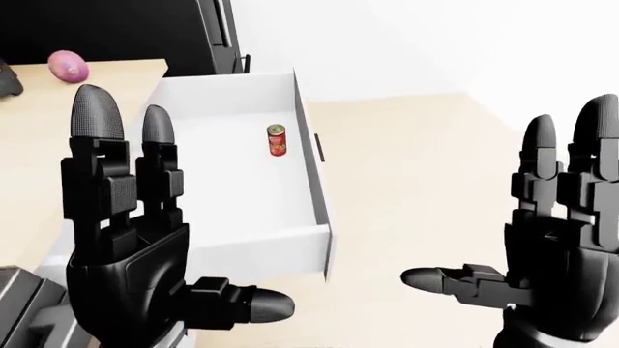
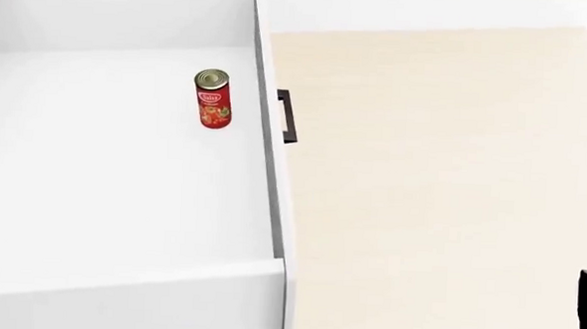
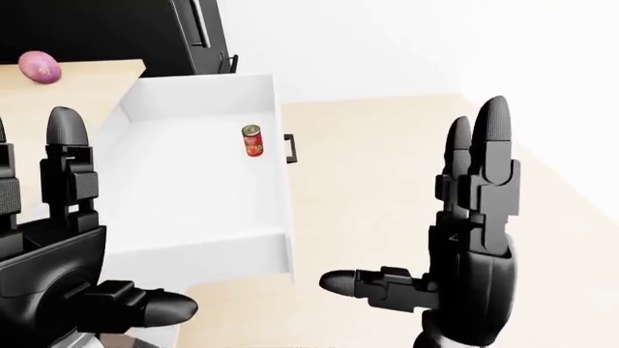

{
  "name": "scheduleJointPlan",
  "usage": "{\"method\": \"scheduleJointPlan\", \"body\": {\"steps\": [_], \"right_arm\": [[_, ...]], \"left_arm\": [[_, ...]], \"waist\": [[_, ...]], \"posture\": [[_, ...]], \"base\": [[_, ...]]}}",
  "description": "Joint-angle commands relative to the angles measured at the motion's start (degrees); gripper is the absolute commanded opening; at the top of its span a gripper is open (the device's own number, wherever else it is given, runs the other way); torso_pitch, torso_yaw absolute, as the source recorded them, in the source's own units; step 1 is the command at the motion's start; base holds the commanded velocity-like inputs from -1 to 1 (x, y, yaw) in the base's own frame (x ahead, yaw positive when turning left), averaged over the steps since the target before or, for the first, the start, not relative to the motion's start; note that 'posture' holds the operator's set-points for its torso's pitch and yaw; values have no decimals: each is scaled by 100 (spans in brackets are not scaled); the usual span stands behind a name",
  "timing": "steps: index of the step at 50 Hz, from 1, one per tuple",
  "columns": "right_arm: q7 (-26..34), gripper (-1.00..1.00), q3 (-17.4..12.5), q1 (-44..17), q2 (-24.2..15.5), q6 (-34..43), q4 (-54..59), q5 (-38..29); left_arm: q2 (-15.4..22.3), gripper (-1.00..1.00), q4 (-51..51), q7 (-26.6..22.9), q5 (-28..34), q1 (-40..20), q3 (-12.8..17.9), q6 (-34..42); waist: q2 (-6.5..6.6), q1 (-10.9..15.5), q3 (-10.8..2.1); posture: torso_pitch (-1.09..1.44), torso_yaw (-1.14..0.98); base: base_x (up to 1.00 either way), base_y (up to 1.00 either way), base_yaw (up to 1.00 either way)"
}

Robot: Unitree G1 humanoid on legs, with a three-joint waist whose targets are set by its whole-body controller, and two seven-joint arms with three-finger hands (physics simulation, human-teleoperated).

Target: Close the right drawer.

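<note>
The white drawer (image 1: 311, 156) stands pulled far out from the wooden counter (image 1: 38, 145); its front panel faces right and carries a small black handle (image 2: 288, 116). A red can (image 2: 213, 98) stands inside it. My left hand (image 1: 136, 239) is raised at the left of the left-eye view, fingers spread and empty, in front of the drawer's near left part. My right hand (image 3: 464, 239) is raised to the right of the drawer, over the floor, fingers straight and empty. Neither hand touches the drawer.
A purple onion (image 1: 67, 66) lies on the counter top at upper left. A dark appliance (image 1: 125, 32) stands behind the counter. Pale wooden floor (image 2: 442, 178) spreads right of the drawer, with a white wall (image 1: 435, 43) beyond.
</note>
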Motion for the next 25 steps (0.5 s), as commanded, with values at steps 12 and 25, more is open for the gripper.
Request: {"method": "scheduleJointPlan", "body": {"steps": [12,25], "right_arm": [[-181,100,-51,-331,-48,206,-46,-136],[-169,100,33,-208,-46,-104,-26,-178]], "left_arm": [[3,100,-224,28,8,-78,-23,-59],[4,100,-179,21,18,-68,-26,-104]], "waist": [[-5,35,-72],[25,11,-108]], "posture": [[0,0],[0,0]], "base": [[0,0,0],[0,0,0]]}}
